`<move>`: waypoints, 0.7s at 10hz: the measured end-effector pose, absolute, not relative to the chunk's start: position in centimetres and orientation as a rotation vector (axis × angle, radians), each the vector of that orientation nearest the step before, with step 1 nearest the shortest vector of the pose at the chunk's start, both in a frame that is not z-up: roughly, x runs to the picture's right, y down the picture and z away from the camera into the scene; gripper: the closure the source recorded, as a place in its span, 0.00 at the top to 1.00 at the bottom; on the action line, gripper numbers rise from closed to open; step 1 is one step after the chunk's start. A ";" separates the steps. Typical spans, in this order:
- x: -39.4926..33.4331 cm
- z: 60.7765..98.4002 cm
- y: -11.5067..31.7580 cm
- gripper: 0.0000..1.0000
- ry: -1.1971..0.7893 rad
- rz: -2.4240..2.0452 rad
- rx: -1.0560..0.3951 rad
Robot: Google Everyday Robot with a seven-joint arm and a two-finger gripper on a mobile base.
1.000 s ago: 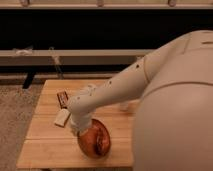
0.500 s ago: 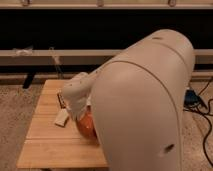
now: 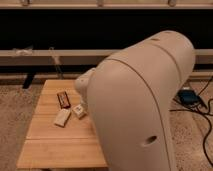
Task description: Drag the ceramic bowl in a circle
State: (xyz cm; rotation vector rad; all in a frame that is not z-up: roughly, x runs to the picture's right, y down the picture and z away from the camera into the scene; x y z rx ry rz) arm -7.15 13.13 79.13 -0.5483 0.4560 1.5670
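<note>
Compared with half a second earlier, about the same share of the view is filled by the robot's white arm housing, which now spreads from the middle of the picture to the lower right; the sliver of reddish-brown seen then beside the arm is no longer visible. The ceramic bowl is hidden entirely behind the arm, so its place on the table cannot be told. The gripper is likewise covered by the arm's bulk, somewhere beyond the rounded joint at the table's right side, and whether it is open or closed, or has hold of anything, cannot be told. The surface is a light wooden slatted table, seen from above, with its right part masked by the arm. It stands on a speckled carpet. Behind it a pale horizontal rail is seen running across a dark wall. On the tabletop three small things are laid close together: a dark rectangular packet toward the back, a small white box just beside the arm's joint, and a pale flat block touching or nearly touching that box. On the floor at the right, black cables are strewn near a dark blue object.
</note>
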 end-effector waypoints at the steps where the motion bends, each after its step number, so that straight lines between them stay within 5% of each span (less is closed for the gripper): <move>1: -5.6 79.3 13.8 0.48 0.474 1.572 -0.534; 4: -2.3 79.5 16.6 0.77 0.518 1.548 -0.509; 7: -3.6 79.0 19.1 0.80 0.528 1.491 -0.510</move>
